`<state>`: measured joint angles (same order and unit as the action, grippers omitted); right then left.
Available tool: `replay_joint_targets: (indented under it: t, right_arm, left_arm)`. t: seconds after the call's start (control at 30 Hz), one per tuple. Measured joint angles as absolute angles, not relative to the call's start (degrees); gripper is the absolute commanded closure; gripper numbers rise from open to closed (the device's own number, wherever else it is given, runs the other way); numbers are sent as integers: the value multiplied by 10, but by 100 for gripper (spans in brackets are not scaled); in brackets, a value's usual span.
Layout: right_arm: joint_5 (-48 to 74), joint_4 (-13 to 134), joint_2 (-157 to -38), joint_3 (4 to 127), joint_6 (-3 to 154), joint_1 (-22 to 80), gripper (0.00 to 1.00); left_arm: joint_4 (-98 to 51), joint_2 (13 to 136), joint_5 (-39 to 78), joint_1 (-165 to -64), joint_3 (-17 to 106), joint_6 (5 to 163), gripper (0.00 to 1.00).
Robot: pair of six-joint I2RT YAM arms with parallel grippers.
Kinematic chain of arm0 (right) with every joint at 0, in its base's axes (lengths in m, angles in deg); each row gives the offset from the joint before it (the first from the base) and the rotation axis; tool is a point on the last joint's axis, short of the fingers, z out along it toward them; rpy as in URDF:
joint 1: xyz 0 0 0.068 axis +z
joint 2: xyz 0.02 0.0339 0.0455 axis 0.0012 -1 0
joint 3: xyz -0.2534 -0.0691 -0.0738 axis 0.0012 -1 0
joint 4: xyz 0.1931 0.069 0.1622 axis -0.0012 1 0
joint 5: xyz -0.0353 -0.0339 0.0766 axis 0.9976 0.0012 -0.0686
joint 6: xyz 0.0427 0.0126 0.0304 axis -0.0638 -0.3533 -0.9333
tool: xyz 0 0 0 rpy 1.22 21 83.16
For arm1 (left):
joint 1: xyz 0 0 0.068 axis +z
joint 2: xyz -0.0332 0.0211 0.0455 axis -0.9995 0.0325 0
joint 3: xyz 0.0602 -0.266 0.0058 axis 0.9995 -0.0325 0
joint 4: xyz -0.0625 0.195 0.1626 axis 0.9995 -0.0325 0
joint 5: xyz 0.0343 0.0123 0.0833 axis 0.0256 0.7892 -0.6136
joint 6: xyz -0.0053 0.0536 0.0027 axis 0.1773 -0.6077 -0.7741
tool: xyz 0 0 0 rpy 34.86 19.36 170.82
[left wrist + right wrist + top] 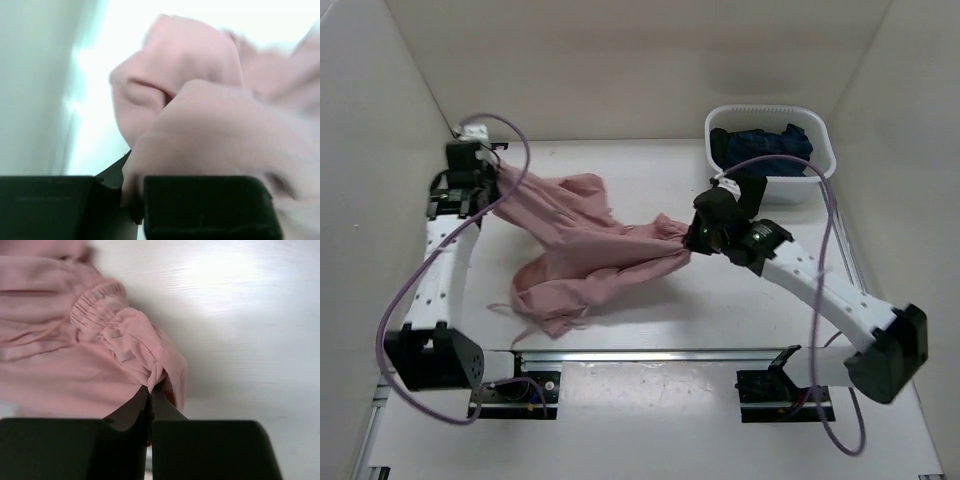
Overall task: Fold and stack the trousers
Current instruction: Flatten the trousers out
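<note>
Pink trousers (585,250) bunched across middle of table (650,335), strung between both arms. Left gripper (492,178) at far left, fingers clamped tight on one end, cloth trailing from it. Right gripper (150,388) pinched closed on gathered elastic edge, mid-right. Dark clothes (770,145) in white basket (817,152), far right.

Dusty-pink trousers (590,250) lie crumpled mid-table, two ends lifted and stretched apart.
</note>
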<state>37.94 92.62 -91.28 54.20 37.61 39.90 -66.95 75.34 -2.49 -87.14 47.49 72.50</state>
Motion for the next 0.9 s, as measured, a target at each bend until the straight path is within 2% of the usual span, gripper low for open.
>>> replay_joint_targets:
  t: [0.1,0.27,0.37,0.4,0.5,0.57,0.67,0.73,0.83,0.9]
  right_arm:
    - [371,910,-828,566,349,467,100]
    - [434,935,-737,530,297,461,100]
    - [484,977,-706,494,257,457,100]
    - [497,992,-705,486,248,455,100]
    - [547,1058,-704,470,194,450,100]
    - [576,1093,-687,459,165,447,100]
    - [601,1119,-652,445,140,445,100]
    - [610,1127,-637,436,129,445,100]
    - [614,1137,-632,420,116,445,100]
    - [614,1138,-637,413,111,445,100]
  left_arm:
    - [-647,714,-35,-855,561,725,86]
    - [-636,744,-43,-930,635,725,86]
    - [-628,844,-48,-992,659,723,58]
    - [-626,888,-50,-1007,664,723,33]
    - [-673,1043,-60,-1042,719,722,0]
    - [-715,1115,-54,-1050,753,723,0]
    - [-774,1124,-28,-1030,738,724,0]
    - [-783,1071,-28,-1005,690,724,0]
    - [-790,939,-33,-958,587,725,7]
    - [-797,879,-34,-936,530,725,9]
